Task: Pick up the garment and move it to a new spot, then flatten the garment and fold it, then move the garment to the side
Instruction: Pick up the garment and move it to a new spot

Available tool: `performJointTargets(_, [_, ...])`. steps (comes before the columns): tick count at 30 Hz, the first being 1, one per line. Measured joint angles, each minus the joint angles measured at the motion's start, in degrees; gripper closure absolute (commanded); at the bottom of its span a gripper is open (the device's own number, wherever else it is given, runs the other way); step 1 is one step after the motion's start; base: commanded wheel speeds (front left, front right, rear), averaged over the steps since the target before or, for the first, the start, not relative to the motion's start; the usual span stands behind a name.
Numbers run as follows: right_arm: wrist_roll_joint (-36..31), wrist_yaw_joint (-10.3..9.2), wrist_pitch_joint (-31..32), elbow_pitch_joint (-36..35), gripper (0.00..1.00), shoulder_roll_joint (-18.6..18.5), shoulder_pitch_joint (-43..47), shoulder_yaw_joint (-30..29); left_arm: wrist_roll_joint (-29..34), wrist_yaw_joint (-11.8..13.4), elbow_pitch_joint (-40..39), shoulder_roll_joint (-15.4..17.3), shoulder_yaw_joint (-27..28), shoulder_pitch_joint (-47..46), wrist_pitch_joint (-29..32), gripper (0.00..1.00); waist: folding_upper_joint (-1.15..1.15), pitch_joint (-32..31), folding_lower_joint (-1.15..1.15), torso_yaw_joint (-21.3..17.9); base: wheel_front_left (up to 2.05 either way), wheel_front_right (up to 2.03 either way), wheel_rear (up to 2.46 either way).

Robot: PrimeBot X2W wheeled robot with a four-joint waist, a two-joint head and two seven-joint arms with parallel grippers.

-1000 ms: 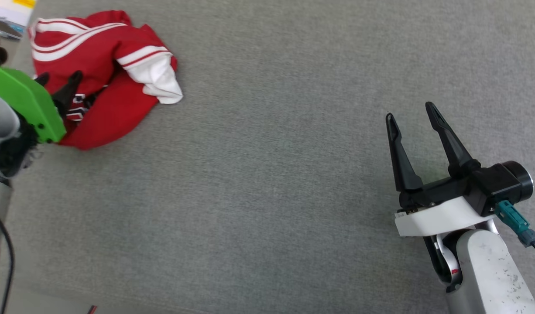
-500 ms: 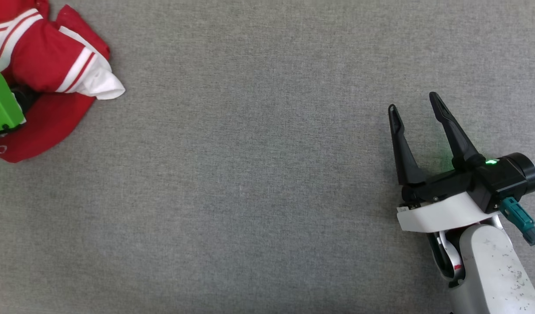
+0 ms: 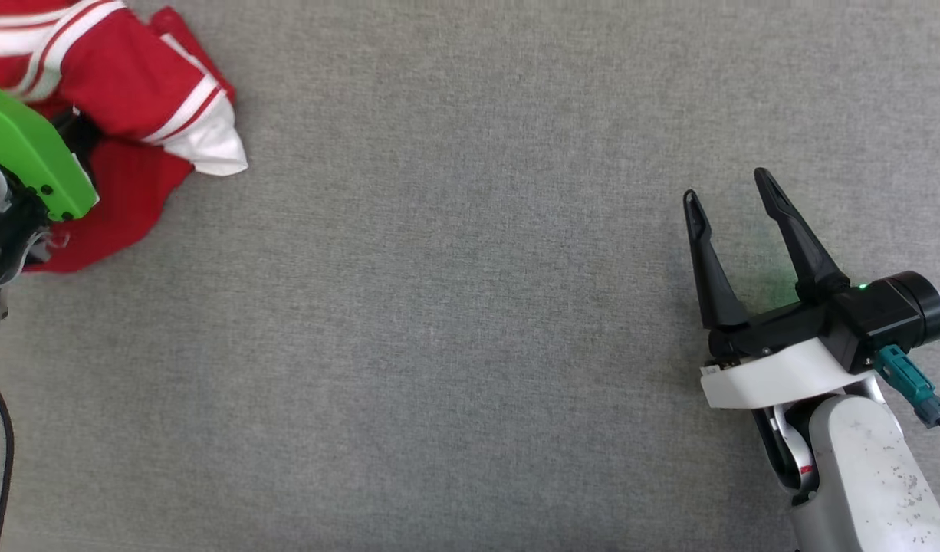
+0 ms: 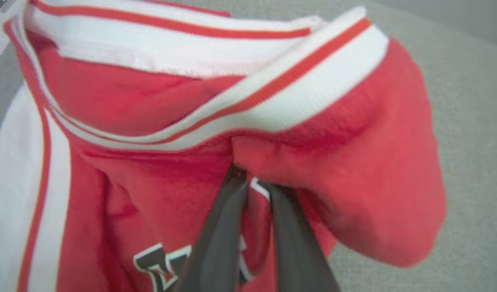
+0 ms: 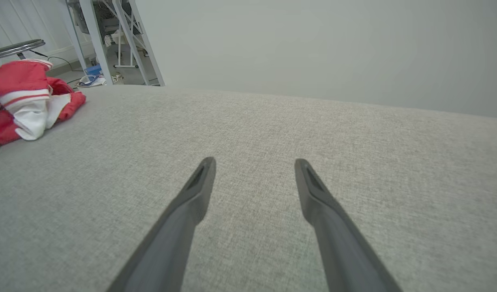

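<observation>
1. The grey fabric surface [image 3: 470,322] spreads wide and bare across its middle, which leaves plenty of room for a new spot.
2. The garment [image 3: 125,84], a red jersey T-shirt, lies crumpled at the surface's far left corner, with one white sleeve [image 3: 209,149] poking toward the middle.
3. The right gripper [image 3: 724,185] hovers near the surface's right edge, jaws spread wide and holding nothing, well apart from the shirt.
4. The left gripper [image 4: 252,182] has its two fingers pressed nearly together on a fold of red cloth just below the striped trim [image 4: 273,97]; it appears to be gripping the garment.
5. The step in hand looks like the pickup. To do it well, I would check that the pinch takes more than one thin layer, then lift straight up until the hem clears the surface before carrying it toward the middle, so nothing drags or slips out.
6. The head view hides the left fingers under a green cover [image 3: 29,161]; the left wrist view shows the pinch itself and black, white-outlined lettering [image 4: 159,263].
7. The right wrist view shows the heap [image 5: 25,101] close to the surface's far edge, with a stool [image 5: 15,46] and white frame legs [image 5: 131,44] beyond it.
</observation>
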Motion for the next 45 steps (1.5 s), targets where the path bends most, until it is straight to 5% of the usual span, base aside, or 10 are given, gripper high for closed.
performJointTargets(10, [1.08, -0.01, 0.0, 2.81, 0.0, 0.47, 1.65, -2.74, 2.88, 0.0, -6.86, 0.77, -2.4, 1.26, -14.52, 1.0, 0.0, -8.43, 0.0, 1.03, 0.0, 0.0, 0.0])
performJointTargets(19, [2.01, 0.0, 0.0, 3.83, 0.0, 1.16, 4.55, -6.95, 7.11, 2.59, -16.28, -0.77, -6.72, 3.6, -14.94, 1.0, 0.0, -17.02, 0.0, 1.03, 0.0, 0.0, 0.0])
performJointTargets(21, [2.46, 0.0, 0.0, 3.82, 0.0, 1.42, 5.62, -8.51, 7.9, 5.45, -20.76, -3.05, -9.16, 5.4, -13.84, 1.0, 0.0, -20.45, 0.0, 0.32, 0.0, 0.0, 0.0])
performJointTargets(32, [2.58, 0.0, 0.0, 3.27, 0.0, 1.72, 7.8, -10.8, 8.93, 9.17, -23.18, -11.98, -13.38, 10.1, -16.03, 1.0, 0.0, -24.65, 0.0, -5.95, 0.0, 0.0, 0.0])
performJointTargets(44, [2.98, 0.0, 0.0, 2.55, 0.0, 1.81, 7.78, -11.38, 15.46, 10.6, -10.0, -24.52, -22.53, 11.35, -21.68, 1.0, 0.0, -23.26, 0.0, -12.79, 0.0, 0.0, 0.0])
performJointTargets(45, [2.98, -0.01, 0.0, 2.54, 0.0, 1.83, 7.77, -11.33, 16.16, 10.57, -7.89, -25.52, -23.61, 11.57, -21.74, 0.78, 0.0, -22.92, 0.0, -13.11, 0.0, 0.0, 0.0])
